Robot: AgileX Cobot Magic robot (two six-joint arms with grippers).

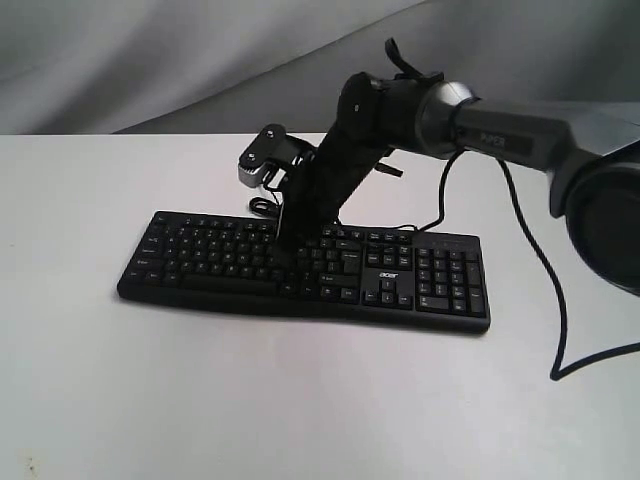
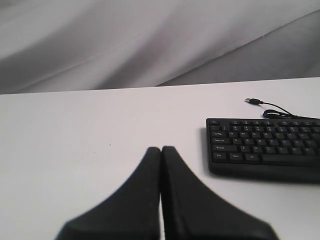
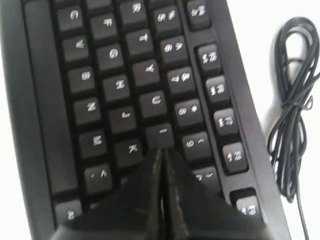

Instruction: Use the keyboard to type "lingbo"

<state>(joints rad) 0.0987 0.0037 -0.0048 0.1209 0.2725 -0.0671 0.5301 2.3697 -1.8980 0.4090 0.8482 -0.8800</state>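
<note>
The black keyboard (image 1: 420,280) lies across the middle of the white table, its "acer" logo toward the right. My right gripper (image 1: 283,247) reaches down from the right onto the letter keys left of centre. In the right wrist view the right gripper (image 3: 161,150) is shut, its tip resting at the edge of the I key (image 3: 160,133) on the keyboard (image 3: 115,85). My left gripper (image 2: 161,148) is shut on nothing, hovering over bare table off the left end of the keyboard (image 2: 265,145). It does not show in the exterior view.
The keyboard's thin USB cable lies coiled (image 1: 262,207) behind the keyboard; the coil (image 3: 292,110) and the plug (image 2: 252,101) rest on the table (image 1: 300,400). The right arm's own black cable (image 1: 545,270) hangs at the right. Grey cloth hangs behind.
</note>
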